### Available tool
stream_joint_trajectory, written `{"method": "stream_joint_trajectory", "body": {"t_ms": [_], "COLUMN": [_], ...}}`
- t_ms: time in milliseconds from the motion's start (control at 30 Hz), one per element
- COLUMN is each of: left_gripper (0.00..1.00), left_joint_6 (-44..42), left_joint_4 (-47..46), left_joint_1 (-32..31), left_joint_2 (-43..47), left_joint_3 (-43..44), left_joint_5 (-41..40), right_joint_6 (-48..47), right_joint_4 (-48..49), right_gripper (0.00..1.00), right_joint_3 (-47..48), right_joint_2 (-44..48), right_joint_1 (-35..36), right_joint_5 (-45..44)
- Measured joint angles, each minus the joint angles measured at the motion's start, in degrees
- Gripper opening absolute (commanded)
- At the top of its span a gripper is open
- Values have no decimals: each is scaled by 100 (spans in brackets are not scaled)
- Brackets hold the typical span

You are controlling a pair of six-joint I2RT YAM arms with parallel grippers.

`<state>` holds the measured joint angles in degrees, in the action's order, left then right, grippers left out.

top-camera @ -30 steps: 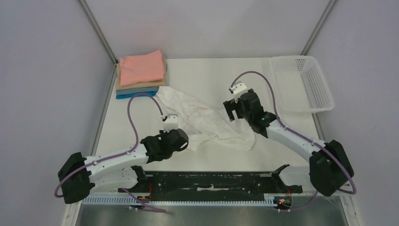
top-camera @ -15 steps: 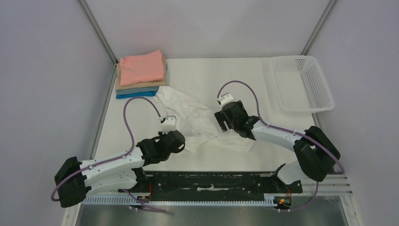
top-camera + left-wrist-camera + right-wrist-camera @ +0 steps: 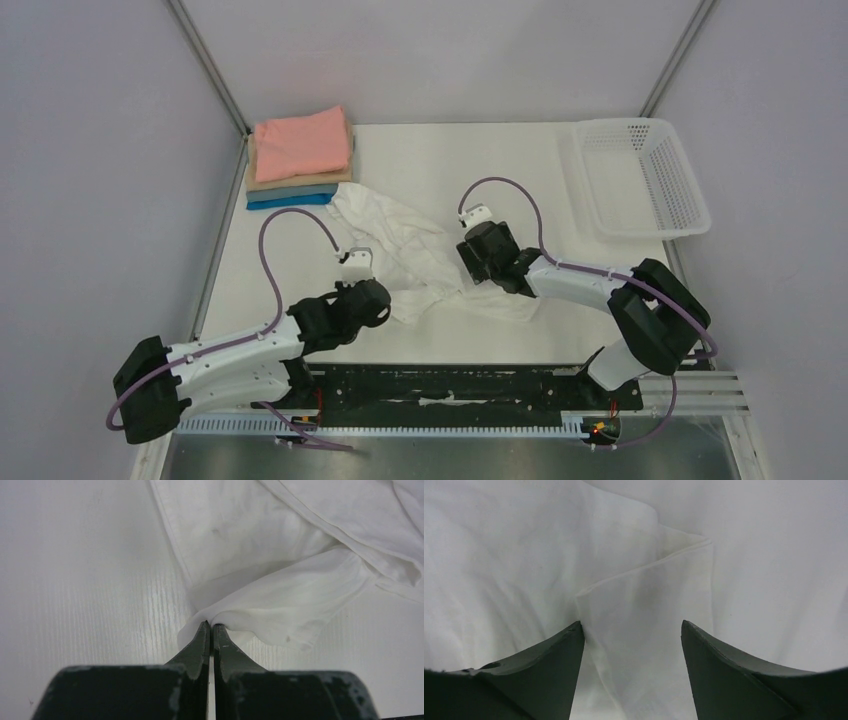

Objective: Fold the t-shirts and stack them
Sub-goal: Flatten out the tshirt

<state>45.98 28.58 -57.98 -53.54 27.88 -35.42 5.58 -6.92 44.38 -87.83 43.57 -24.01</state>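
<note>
A wrinkled white t-shirt (image 3: 415,250) lies crumpled mid-table. My left gripper (image 3: 385,300) is shut, pinching the shirt's near edge (image 3: 240,615) between its fingertips (image 3: 202,635). My right gripper (image 3: 470,262) is open and low over the shirt's right part, with a folded cloth flap (image 3: 644,610) between its fingers (image 3: 566,645). A stack of folded t-shirts stands at the back left: salmon pink (image 3: 300,142) on top, then tan (image 3: 300,181), grey-blue and bright blue (image 3: 290,201) beneath.
A white plastic mesh basket (image 3: 640,175) stands at the back right corner. The white table (image 3: 470,160) runs between grey walls. A black rail (image 3: 450,385) crosses the near edge by the arm bases.
My right gripper has moved toward the near edge and down onto the white shirt. My left gripper has barely moved and still holds the shirt's edge.
</note>
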Motion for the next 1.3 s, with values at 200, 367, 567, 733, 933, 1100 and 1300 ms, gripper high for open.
{"method": "stream_joint_trajectory", "body": {"t_ms": [200, 367, 567, 733, 933, 1100, 1300], "left_gripper": [2, 2, 2, 2, 2, 2, 2], "left_joint_6": [2, 2, 2, 2, 17, 280, 564], "left_joint_4": [2, 2, 2, 4, 72, 470, 981], "left_joint_1": [0, 0, 0, 0, 0, 0, 0], "left_joint_2": [46, 46, 46, 46, 46, 146, 356], "left_joint_3": [-15, -15, -15, -15, -15, 50, 557], "left_joint_5": [-13, -44, -50, -63, -210, -590, -1246], "right_joint_6": [216, 251, 262, 337, 463, 667, 890], "right_joint_4": [-7, 39, 280, 385, 553, 605, 643], "right_gripper": [42, 37, 30, 3, 0, 0, 0], "right_joint_3": [0, 0, -2, -28, -160, -527, -942], "right_joint_2": [0, 0, -129, -295, -149, 804, 2223], "right_joint_1": [9, 7, -61, -149, -212, -590, -1637], "right_joint_5": [-463, -514, -173, 9, -57, -212, -289]}}
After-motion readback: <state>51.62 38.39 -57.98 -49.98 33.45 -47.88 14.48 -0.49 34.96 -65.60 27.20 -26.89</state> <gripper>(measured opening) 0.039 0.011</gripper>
